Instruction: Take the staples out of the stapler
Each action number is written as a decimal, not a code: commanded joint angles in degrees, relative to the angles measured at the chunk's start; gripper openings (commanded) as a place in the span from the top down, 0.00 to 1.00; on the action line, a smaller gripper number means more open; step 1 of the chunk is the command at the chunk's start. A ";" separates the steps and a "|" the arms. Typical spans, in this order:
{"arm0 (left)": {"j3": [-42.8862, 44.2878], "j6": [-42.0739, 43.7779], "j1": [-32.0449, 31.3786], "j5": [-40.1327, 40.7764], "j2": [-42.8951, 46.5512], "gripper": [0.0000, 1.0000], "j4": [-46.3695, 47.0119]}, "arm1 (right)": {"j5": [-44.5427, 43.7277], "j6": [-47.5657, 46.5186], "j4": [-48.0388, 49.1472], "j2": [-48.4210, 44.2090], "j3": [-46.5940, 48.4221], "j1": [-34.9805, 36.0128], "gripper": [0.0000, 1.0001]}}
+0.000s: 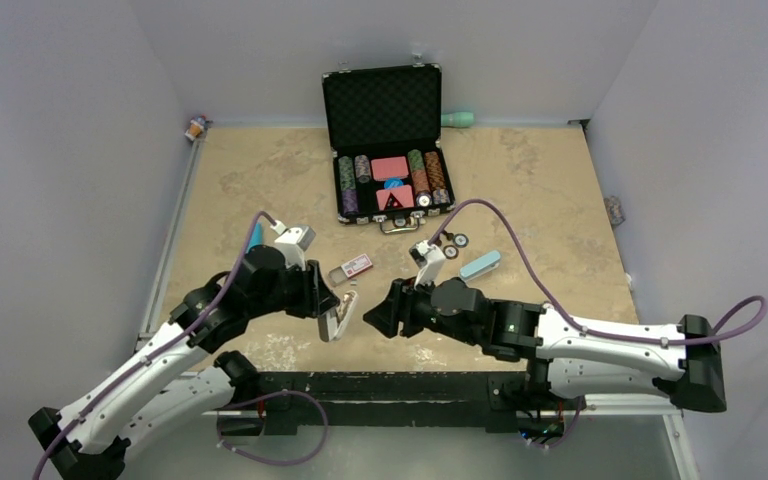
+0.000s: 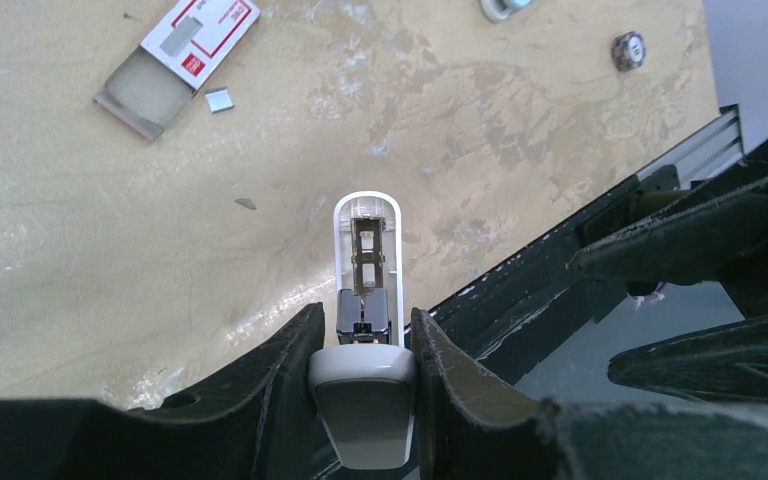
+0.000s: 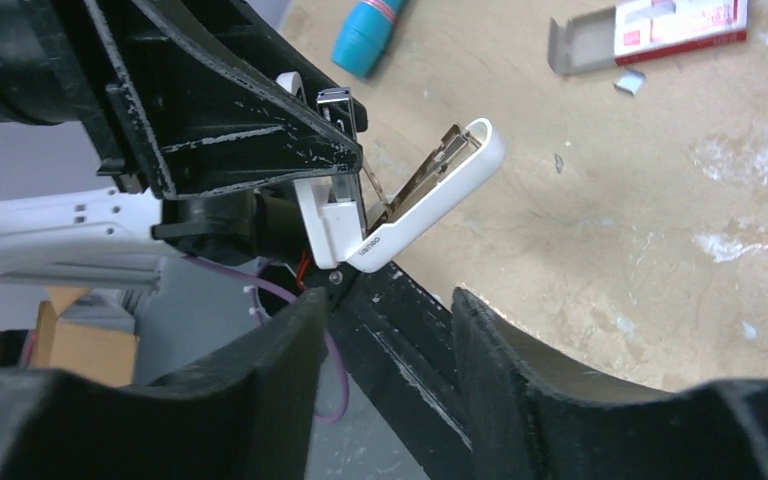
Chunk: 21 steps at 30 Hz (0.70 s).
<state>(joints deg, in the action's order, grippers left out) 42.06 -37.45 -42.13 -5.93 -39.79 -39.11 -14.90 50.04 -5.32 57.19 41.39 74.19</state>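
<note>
Left gripper: clamped on the white stapler, which is hinged open over the table.
Right gripper: jaws apart, empty, just beside the stapler.
Staple box: tray slid out, contents unclear.
Case: open, holding chips and cards.

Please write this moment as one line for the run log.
left gripper: shut on stapler | stapler: hinged open | right gripper: open, near stapler, not touching | staple box: open on table
</note>
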 commanded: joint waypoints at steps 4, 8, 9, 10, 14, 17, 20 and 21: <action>-1.80 -3.58 0.20 1.01 -3.33 1.00 5.77 | -2.52 5.85 0.09 7.65 3.96 0.07 0.79; -2.16 -4.59 0.16 -0.18 -5.35 1.00 8.17 | -3.80 6.07 -1.99 13.29 8.27 0.07 0.96; -2.04 -4.64 0.20 -0.32 -5.72 1.00 8.43 | -4.58 6.18 -2.74 14.39 9.37 0.03 0.99; -1.87 -4.83 0.20 -0.35 -6.09 1.00 8.54 | -5.22 6.28 -3.77 15.46 10.27 -0.18 1.00; -1.06 -5.76 0.21 -0.49 -7.14 1.00 8.96 | -5.62 7.02 -7.18 18.46 13.14 -2.68 1.00; -0.61 -6.26 0.20 -0.59 -7.75 1.00 9.23 | -3.29 6.06 -5.33 18.83 12.54 -5.06 1.00; -0.28 -6.83 0.20 -0.39 -8.46 1.00 9.36 | -0.21 5.08 -3.17 19.22 11.74 -7.03 1.00; -0.23 -7.03 0.20 -0.28 -8.72 1.00 9.30 | 0.49 4.87 -2.66 19.33 11.58 -7.46 1.00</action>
<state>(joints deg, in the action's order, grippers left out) 39.70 -42.68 -42.13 -5.76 -48.01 -33.39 -16.73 55.48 -9.91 76.66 52.25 68.64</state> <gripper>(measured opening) 0.393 0.007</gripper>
